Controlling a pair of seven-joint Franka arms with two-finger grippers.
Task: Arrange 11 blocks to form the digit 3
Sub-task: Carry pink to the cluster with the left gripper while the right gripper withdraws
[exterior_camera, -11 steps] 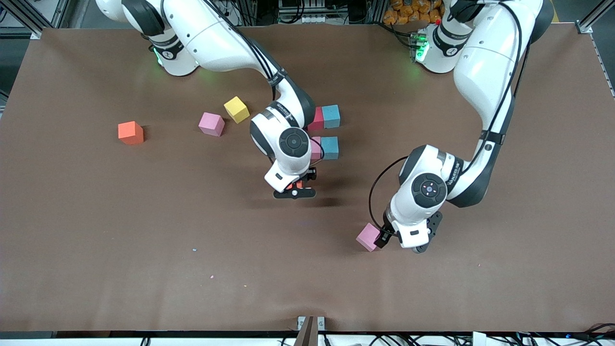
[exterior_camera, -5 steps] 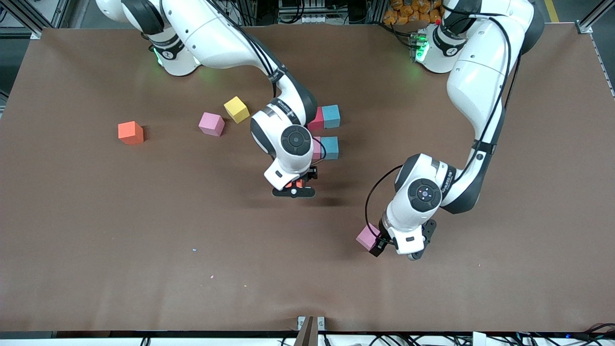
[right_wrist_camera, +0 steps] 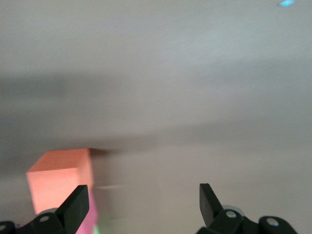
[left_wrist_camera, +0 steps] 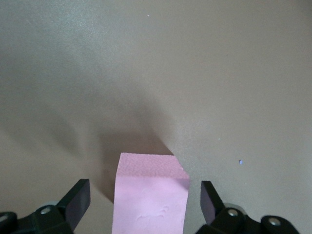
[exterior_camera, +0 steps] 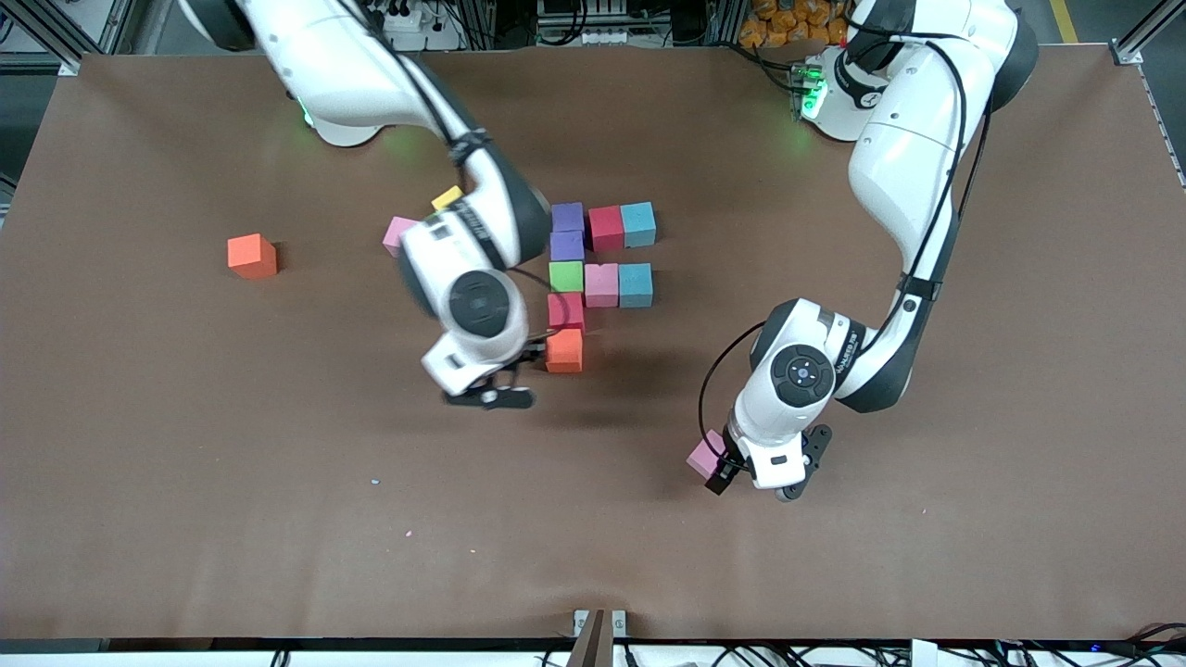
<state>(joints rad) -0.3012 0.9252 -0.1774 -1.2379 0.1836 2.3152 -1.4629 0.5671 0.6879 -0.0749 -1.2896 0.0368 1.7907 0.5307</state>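
Observation:
Two purple blocks (exterior_camera: 567,217), a green block (exterior_camera: 565,276), a crimson block (exterior_camera: 565,310) and an orange block (exterior_camera: 564,351) form a column mid-table. Beside it lie a crimson block (exterior_camera: 606,228), a pink block (exterior_camera: 601,284) and two light blue blocks (exterior_camera: 637,223). My right gripper (exterior_camera: 491,394) hangs open and empty just beside the orange block (right_wrist_camera: 58,178). My left gripper (exterior_camera: 752,486) is open around a lone pink block (exterior_camera: 706,455), which sits between its fingers (left_wrist_camera: 78,200) with gaps on both sides. The right arm partly hides a yellow block (exterior_camera: 447,196) and another pink block (exterior_camera: 398,232).
Another orange block (exterior_camera: 251,256) lies alone toward the right arm's end of the brown table (exterior_camera: 278,482). Both arms reach over the middle of the table.
The right gripper has let go of the orange block at the column's near end and swung off toward its own end, uncovering the column. The left gripper has shifted slightly around the pink block.

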